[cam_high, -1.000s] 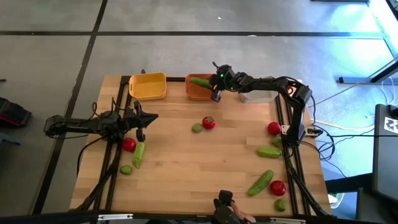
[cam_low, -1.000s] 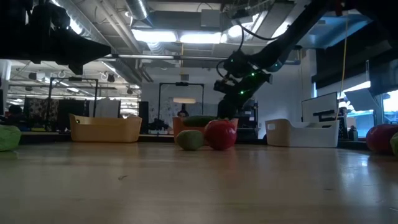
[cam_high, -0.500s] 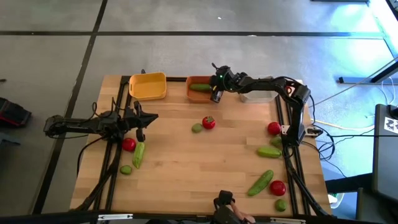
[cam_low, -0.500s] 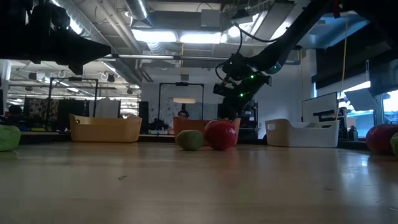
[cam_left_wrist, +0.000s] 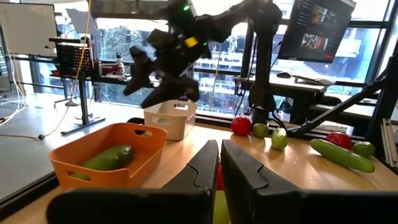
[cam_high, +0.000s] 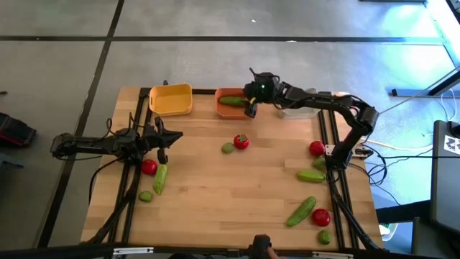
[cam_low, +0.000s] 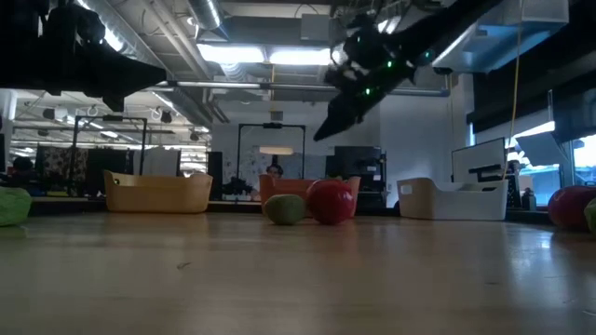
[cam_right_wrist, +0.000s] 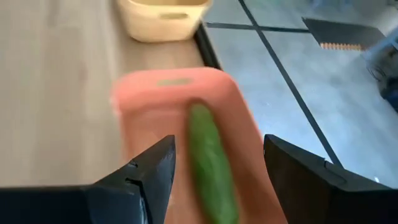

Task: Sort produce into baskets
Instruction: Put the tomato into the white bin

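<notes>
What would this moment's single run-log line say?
right pincer: open, above orange plastic basket | long green toy cucumber: lying in it | left pincer: shut, waiting at table's left side

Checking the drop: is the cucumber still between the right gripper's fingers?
No, the long green cucumber lies in the orange plastic basket, below the open fingers.

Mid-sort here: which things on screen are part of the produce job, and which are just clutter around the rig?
Job:
orange basket holding a cucumber
yellow basket
white basket
loose tomatoes, e.g.
loose cucumbers, e.g.
limes, e.g.
right gripper, open above the orange basket
left gripper, shut, waiting

Clutter:
monitor
desk
</notes>
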Robot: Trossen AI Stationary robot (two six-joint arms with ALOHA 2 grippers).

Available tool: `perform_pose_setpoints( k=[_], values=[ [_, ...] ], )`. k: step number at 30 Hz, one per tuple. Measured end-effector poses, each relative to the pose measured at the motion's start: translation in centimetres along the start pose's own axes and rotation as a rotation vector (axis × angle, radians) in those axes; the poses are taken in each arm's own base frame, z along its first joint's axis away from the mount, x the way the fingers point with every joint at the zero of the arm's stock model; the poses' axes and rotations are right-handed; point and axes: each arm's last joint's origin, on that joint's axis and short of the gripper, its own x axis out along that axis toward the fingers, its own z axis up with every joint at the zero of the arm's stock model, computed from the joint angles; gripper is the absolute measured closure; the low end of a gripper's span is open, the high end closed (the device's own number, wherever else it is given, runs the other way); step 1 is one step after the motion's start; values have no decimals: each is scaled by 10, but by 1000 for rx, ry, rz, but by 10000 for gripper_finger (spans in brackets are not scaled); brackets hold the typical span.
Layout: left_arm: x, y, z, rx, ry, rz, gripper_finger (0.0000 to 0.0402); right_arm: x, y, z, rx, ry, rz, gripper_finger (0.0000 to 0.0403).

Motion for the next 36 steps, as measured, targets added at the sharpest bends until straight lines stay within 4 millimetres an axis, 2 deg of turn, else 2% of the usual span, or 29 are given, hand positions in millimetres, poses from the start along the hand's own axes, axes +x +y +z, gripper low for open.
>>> perform_pose_setpoints(
  k=[6, 11, 19, 25, 29, 36],
  values=[
    [0, 0, 0, -1, 0, 0, 384, -19, 28, 16, 4, -8, 74, 166],
    [0, 0, 1, -13, -9, -1, 384, -30, 47, 22, 7, 11, 126, 166],
    [0, 0, 4, -34, -34, -3, 384, -35, 68, 25, 8, 26, 209, 166],
    [0, 0, 3, -34, -32, -3, 384, -33, 91, 17, -10, 42, 258, 166],
    [0, 0, 3, -34, -31, -3, 384, -30, 107, 5, -25, 59, 288, 166],
    [0, 0, 3, -30, -31, -3, 384, -31, 119, -2, -12, 80, 314, 166]
  ],
)
